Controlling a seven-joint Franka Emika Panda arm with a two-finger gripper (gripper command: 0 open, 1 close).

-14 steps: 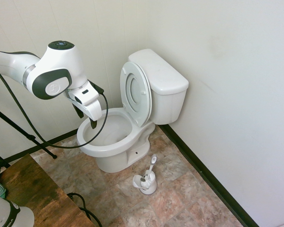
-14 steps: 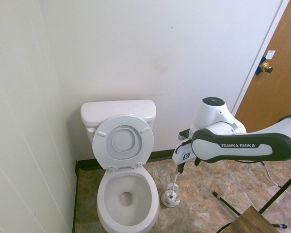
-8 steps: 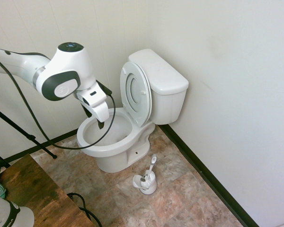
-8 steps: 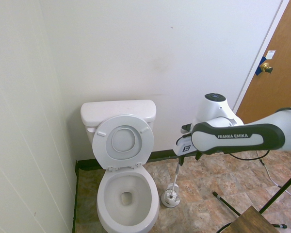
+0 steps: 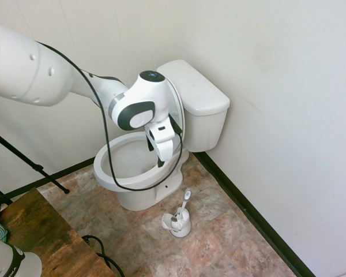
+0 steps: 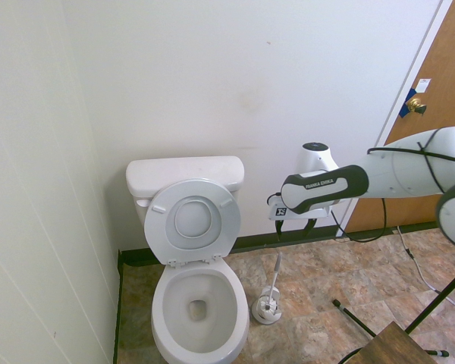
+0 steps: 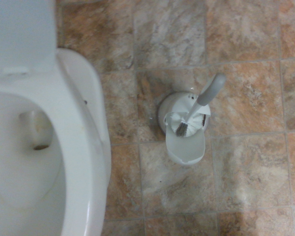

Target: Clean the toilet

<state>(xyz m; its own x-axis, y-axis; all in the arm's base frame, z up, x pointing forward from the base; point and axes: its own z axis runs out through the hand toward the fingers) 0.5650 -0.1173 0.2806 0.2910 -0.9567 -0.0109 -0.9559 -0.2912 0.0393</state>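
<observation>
Claw shifted toward the wall behind the tank; toilet untouched; finger state unclear.

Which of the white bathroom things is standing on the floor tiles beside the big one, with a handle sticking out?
The brush holder, standing on the tiles apart from the toilet. A slim brush leans out of it.

The only readable lettering is white print on the dark grey band of the white robot arm, seen in the second exterior view; it appears to say "FRANKA EMIKA", though it is very small. A small white label sits near the arm's wrist, its marks too tiny to read. A pale sticker on the brown wooden door is unreadable.
</observation>
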